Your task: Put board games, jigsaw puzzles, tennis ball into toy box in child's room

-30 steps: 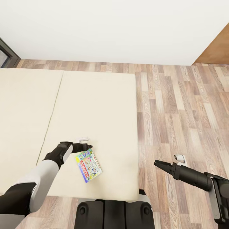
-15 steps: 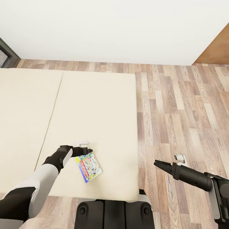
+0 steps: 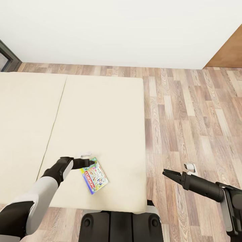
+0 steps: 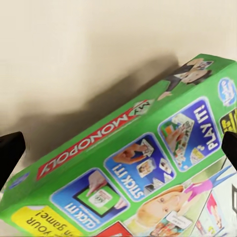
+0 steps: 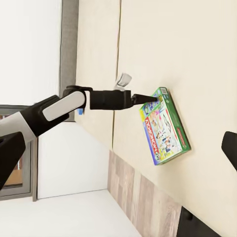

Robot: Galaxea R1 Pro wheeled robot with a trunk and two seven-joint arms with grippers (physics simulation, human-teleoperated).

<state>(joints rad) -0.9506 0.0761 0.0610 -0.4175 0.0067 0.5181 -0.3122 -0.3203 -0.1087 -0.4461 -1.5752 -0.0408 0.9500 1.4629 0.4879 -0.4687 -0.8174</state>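
Note:
One board game [image 3: 94,177], a flat green-edged box lettered "MONOPOLY", lies on the beige bed [image 3: 101,111] near its front edge. My left gripper [image 3: 92,161] is open at the box's far corner. In the left wrist view the green side of the box [image 4: 148,148] lies between the two dark fingertips [image 4: 10,153], which stand wide apart. The right wrist view shows the left gripper [image 5: 148,98] touching the corner of the board game [image 5: 165,128]. Over the floor to the right of the bed, my right gripper [image 3: 166,173] is open and holds nothing.
The mattress has a seam [image 3: 55,121] running front to back. Wood-plank floor [image 3: 188,117] lies right of the bed, and a white wall [image 3: 117,30] stands behind it. A dark window frame [image 3: 6,57] is at far left. My base [image 3: 121,225] is against the bed's front edge.
My left gripper has drawn back toward me and lowered onto the far corner of the board game. The box and the right arm have stayed put.

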